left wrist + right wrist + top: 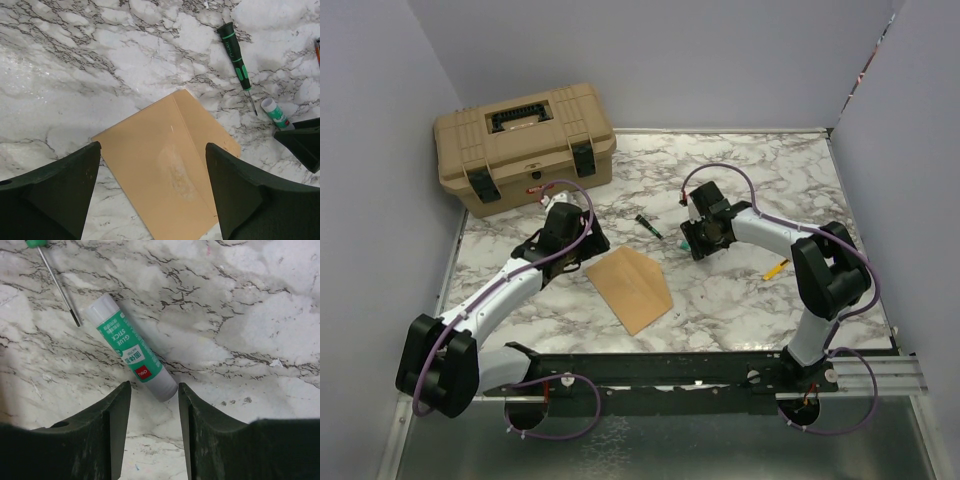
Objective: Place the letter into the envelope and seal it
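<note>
1. The flat kraft-brown paper envelope (628, 288) lies on the white marble-patterned tabletop (750, 300) between my two arms. Its pointed flap seems to lie unfolded toward my right side, and a paler smear shows on its face.
2. The pale peach letter sheet shows in no view. I judge it is already tucked inside the envelope, though nothing here proves it.
3. My left jaws hang spread wide directly over the envelope, grasping nothing.
4. My right jaws stand parted astride the near end of a green-and-white glue stick (131, 352) that lies flat on the tabletop. They are not clenched on it.
5. A slim green-handled screwdriver (236, 57) lies just beside the glue stick, and a closed tan plastic toolbox (525, 145) sits at the far left corner.
6. By my reading, the loading is done. The sealing is left: lift the glue stick, coat the flap, fold it and press it shut.
</note>
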Motion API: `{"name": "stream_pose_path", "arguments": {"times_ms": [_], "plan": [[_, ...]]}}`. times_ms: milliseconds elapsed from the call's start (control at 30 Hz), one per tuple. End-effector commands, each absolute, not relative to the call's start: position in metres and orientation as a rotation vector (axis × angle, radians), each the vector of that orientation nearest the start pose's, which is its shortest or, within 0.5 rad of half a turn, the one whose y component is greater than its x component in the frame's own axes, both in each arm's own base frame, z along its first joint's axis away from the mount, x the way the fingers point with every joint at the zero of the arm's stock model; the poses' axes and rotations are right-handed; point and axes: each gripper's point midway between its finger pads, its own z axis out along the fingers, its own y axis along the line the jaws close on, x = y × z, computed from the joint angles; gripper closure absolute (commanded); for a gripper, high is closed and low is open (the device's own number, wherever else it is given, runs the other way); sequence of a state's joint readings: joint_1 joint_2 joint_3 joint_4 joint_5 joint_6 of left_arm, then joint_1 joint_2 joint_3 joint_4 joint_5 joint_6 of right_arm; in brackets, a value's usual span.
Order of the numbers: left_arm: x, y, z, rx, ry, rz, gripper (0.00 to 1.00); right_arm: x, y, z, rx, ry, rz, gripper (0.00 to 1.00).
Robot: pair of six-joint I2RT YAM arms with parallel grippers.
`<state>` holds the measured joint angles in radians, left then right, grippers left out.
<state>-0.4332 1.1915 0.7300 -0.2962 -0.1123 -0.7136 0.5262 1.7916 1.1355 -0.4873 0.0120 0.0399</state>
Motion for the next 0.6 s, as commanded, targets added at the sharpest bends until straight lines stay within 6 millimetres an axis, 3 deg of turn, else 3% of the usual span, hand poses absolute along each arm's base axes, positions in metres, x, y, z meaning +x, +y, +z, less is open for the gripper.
{"name": "stream_pose_path", "arguments": {"times_ms": [0,100,267,367,433,567], "plan": [[0.306,-0.158,0.127,-0.330,2.296,-0.520,0.13,0.315,0.196,0.015,-0.772,2.645,0.226,0.54],[0.306,-0.160,0.128,-0.324,2.294,-0.532,0.13,0.311,0.195,0.011,-0.796,2.656,0.230,0.55],[0.305,-0.163,0.127,-0.315,2.299,-0.554,0.13,0.318,0.192,0.009,-0.799,2.645,0.180,0.45],[0.305,-0.165,0.126,-0.310,2.305,-0.567,0.13,0.321,0.195,0.005,-0.814,2.640,0.193,0.44],[0.304,-0.167,0.126,-0.307,2.305,-0.576,0.13,0.317,0.199,0.003,-0.828,2.651,0.232,0.48],[0.304,-0.169,0.129,-0.306,2.300,-0.591,0.12,0.306,0.199,0.002,-0.853,2.669,0.266,0.65]]}}
